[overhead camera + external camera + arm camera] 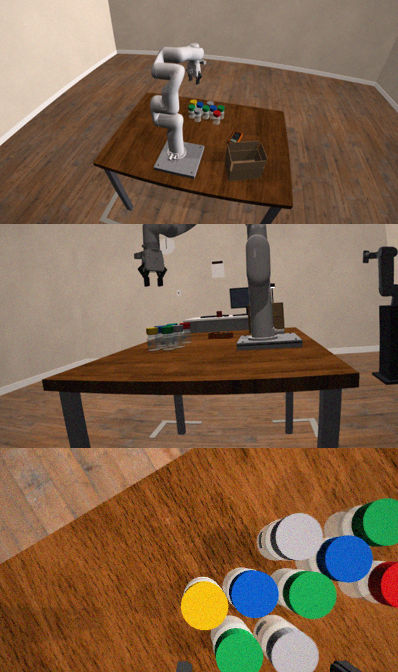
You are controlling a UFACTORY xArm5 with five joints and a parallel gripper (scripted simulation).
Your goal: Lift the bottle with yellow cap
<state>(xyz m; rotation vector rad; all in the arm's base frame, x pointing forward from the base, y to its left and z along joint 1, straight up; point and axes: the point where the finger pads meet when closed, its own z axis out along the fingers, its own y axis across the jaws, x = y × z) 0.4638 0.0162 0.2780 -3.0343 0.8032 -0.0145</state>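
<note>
The bottle with the yellow cap (193,102) stands upright at the far left corner of a tight cluster of bottles on the table. It also shows in the exterior view (152,338) and from above in the wrist view (204,604). Right beside it stand a blue-capped bottle (254,593) and a green-capped bottle (238,651). My gripper (196,78) hangs high above the cluster, open and empty; it also shows in the exterior view (152,281). Only its fingertips show at the wrist view's lower edge.
Other bottles in the cluster have grey (298,536), green (312,594), blue (348,558) and red (395,583) caps, all upright. An open cardboard box (246,160) and a small orange device (235,137) sit at the table's right. The arm's base plate (180,160) is near the front.
</note>
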